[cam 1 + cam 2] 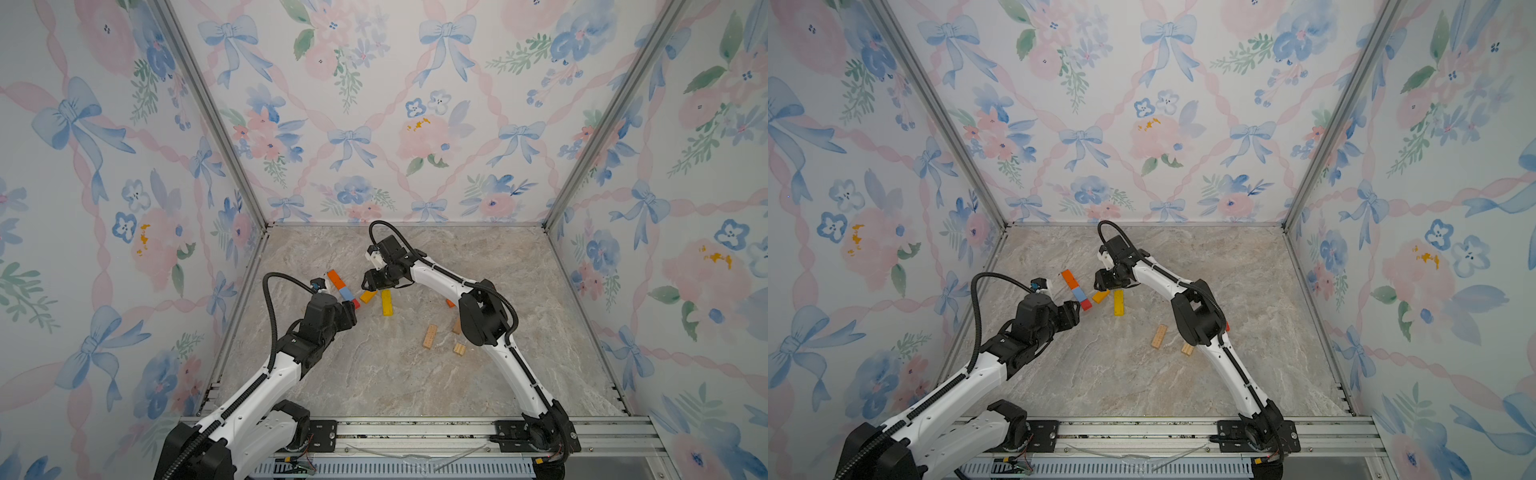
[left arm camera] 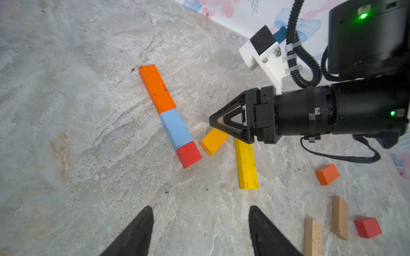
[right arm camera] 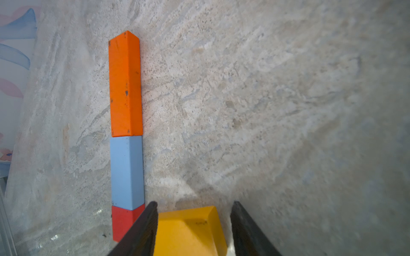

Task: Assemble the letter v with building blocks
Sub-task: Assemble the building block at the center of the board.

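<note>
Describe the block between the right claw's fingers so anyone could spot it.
On the marble table, find the row of orange, blue and red blocks. Beside its red end, under the right claw, lies the amber block, shorter and darker than the yellow block alongside.

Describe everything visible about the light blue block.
The light blue block is a short rectangular brick, painted matte, apparently wood. It lies flat on the table, in the middle of a straight diagonal row: one end butts the long orange block, the other the small red block. Nothing else touches it.
</note>
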`<move>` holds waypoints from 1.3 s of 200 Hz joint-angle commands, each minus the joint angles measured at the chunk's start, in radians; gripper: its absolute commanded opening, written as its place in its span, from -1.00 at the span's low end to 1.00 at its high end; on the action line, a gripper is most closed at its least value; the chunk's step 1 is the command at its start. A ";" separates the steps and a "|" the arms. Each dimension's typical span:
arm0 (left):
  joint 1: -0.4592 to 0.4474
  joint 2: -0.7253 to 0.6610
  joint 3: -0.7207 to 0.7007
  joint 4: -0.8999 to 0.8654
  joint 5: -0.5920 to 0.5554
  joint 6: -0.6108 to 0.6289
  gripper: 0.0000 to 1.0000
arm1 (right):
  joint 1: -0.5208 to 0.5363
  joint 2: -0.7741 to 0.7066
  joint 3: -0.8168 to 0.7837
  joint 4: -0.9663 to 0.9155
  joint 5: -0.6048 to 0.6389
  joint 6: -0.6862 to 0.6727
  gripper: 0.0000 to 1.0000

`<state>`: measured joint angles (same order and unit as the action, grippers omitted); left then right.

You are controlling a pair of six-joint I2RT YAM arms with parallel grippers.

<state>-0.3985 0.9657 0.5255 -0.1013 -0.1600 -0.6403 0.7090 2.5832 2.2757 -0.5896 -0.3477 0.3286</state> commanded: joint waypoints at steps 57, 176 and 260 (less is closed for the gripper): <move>0.014 0.020 -0.010 -0.017 -0.033 -0.017 0.40 | 0.010 -0.044 -0.060 -0.033 0.012 0.016 0.01; 0.020 0.050 -0.009 -0.021 -0.029 -0.022 0.40 | 0.015 -0.063 -0.090 -0.018 0.003 0.021 -0.18; 0.027 0.084 -0.001 -0.023 -0.022 -0.036 0.39 | 0.017 -0.085 -0.125 -0.003 0.003 0.024 -0.25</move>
<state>-0.3782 1.0416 0.5255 -0.1135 -0.1787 -0.6605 0.7116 2.5355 2.1838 -0.5701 -0.3477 0.3405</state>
